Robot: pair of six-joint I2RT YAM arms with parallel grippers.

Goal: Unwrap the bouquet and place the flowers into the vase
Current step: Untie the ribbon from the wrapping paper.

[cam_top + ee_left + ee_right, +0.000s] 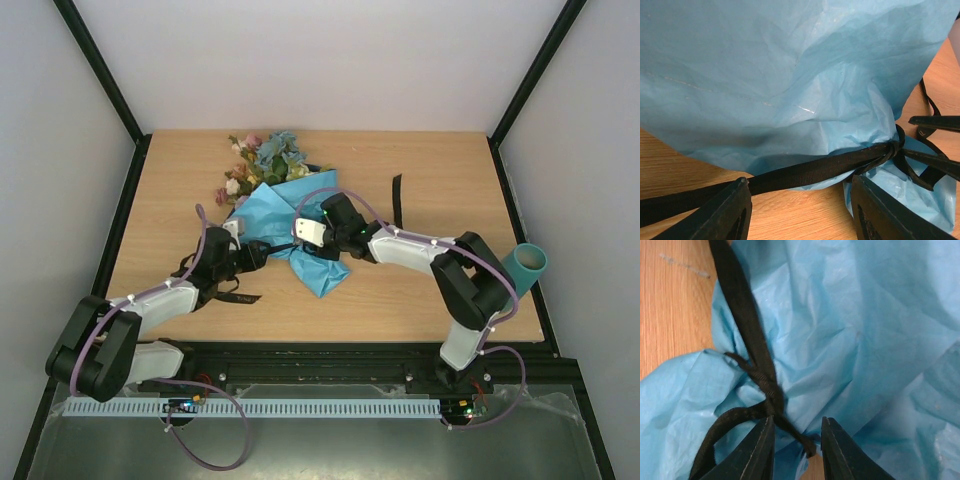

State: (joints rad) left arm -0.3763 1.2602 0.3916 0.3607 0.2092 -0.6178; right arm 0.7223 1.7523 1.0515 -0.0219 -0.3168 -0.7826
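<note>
Bouquet [285, 215]: lies on its side mid-table [420, 290], between your two grippers. Blue paper is wrapped round the stems, and the flowers [262, 160] fan toward the far edge.
Black ribbon [810, 170]: tied round the paper's neck, knot [771, 392] intact.
Left gripper [800, 195]: jaws about half apart and low over the table. The ribbon's taut length crosses just in front of them, with no grip that you can see.
Right gripper [797, 432]: jaws narrow but not closed. A short ribbon tail lies in the gap just below the knot, unpinched.
Vase [525, 262]: stands at the table's right edge, well apart from the bouquet.
</note>
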